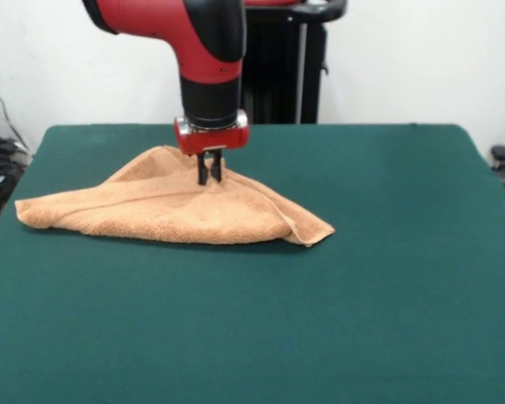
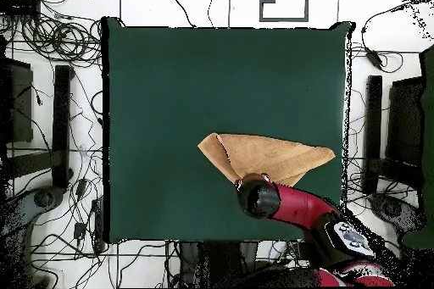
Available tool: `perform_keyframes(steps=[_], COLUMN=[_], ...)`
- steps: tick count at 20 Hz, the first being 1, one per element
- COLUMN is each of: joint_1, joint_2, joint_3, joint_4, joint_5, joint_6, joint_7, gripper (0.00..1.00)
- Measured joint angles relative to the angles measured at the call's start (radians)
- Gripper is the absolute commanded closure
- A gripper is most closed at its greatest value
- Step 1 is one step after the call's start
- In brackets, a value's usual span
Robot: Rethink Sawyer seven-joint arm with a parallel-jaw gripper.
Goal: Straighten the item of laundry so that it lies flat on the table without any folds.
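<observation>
The peach-orange towel [image 1: 172, 210] lies on the far left part of the green table [image 1: 387, 269]. It is folded into a rough triangle, drawn up into a peak at the back. My gripper [image 1: 209, 175] comes straight down onto that peak, its black fingers [image 1: 202, 168] close together and pinching the cloth. One folded corner points to the right front. In the overhead view the towel [image 2: 275, 157] lies near the table's [image 2: 212, 82] lower right, and the red arm [image 2: 258, 198] covers the gripper and the towel's lower edge.
The black pedestal [image 1: 282, 63] stands behind the table's far edge. Cables [image 2: 51, 40] and dark stands [image 2: 61, 125] surround the table on the floor. The towel lies close to the table's robot-side edge.
</observation>
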Motion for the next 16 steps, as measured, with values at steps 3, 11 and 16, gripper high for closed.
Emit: perform_keyframes(steps=[3,11,16], joint_1=[0.018,0.025,0.025], joint_2=[-0.001,-0.006,-0.013], joint_3=[-0.009,-0.008,-0.008], joint_4=[-0.015,-0.082,-0.13], joint_5=[-0.001,-0.001,-0.001], joint_6=[0.029,0.174,0.249], joint_7=[0.0,0.0,0.0], gripper=[1.0,1.0,1.0])
